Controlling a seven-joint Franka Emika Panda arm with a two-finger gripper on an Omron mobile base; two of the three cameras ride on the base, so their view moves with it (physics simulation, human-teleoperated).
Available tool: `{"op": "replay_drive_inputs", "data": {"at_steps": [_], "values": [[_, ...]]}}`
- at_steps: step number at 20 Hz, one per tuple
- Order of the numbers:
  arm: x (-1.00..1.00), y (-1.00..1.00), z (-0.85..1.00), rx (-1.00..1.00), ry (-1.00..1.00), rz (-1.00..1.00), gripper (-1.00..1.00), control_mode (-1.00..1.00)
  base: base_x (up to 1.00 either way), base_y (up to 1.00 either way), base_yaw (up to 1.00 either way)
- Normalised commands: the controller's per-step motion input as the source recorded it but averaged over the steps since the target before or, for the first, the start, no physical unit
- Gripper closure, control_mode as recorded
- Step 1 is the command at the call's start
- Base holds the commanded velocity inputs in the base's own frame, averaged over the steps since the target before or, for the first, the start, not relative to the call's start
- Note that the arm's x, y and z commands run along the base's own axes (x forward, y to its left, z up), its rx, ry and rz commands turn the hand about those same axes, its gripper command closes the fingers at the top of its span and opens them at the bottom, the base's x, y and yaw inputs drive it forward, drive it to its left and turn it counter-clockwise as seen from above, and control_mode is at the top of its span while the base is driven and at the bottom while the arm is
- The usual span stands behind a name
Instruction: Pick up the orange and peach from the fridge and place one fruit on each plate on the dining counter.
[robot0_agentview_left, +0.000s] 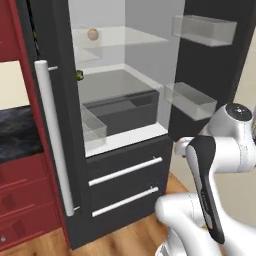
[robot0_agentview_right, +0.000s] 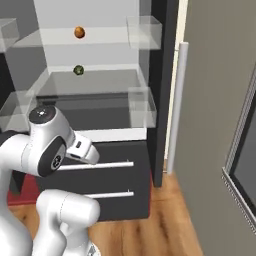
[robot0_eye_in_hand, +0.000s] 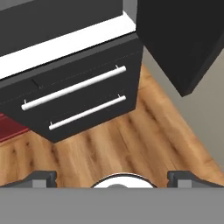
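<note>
The fridge (robot0_agentview_left: 60, 100) stands open in front of me, with its white interior and glass shelves in view. One round orange-coloured fruit (robot0_agentview_left: 92, 34) (robot0_agentview_right: 79, 32) lies on the upper glass shelf; I cannot tell whether it is the orange or the peach. A small dark green round thing (robot0_agentview_left: 79, 75) (robot0_agentview_right: 78, 70) sits at the shelf below. My gripper (robot0_eye_in_hand: 113, 178) is open and holds nothing; it hangs low and looks down at the fridge's drawers (robot0_eye_in_hand: 74, 87) and the wooden floor, well below the fruit. The plates and the dining counter are out of view.
Both fridge doors stand wide open, with clear bins (robot0_agentview_left: 204, 29) (robot0_agentview_right: 142, 30) on their insides. Red cabinets (robot0_agentview_left: 22, 200) with a black counter top flank the left door. A grey wall (robot0_agentview_right: 215, 100) is to the right. Two silver drawer handles (robot0_agentview_left: 125, 171) stick out low.
</note>
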Motion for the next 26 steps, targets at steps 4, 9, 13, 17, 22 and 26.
{"op": "replay_drive_inputs", "data": {"at_steps": [4, 9, 13, 17, 22, 26], "values": [[0.0, 0.0, 0.0, 0.0, 0.0, 0.0, -1.0, 1.0, 0.6, -0.08, 0.33], [0.0, 0.0, 0.0, 0.0, 0.0, 0.0, -1.0, 1.0, 0.61, -0.2, 0.32], [0.0, 0.0, 0.0, 0.0, 0.0, 0.0, -1.0, 1.0, 0.55, -0.33, 0.29], [0.0, 0.0, 0.0, 0.0, 0.0, 0.0, -1.0, 1.0, 0.44, -0.5, 0.26], [0.0, 0.0, 0.0, 0.0, 0.0, 0.0, -1.0, 1.0, 0.46, -0.25, 0.18], [0.0, 0.0, 0.0, 0.0, 0.0, 0.0, -1.0, 1.0, 0.45, -0.13, 0.12]]}}
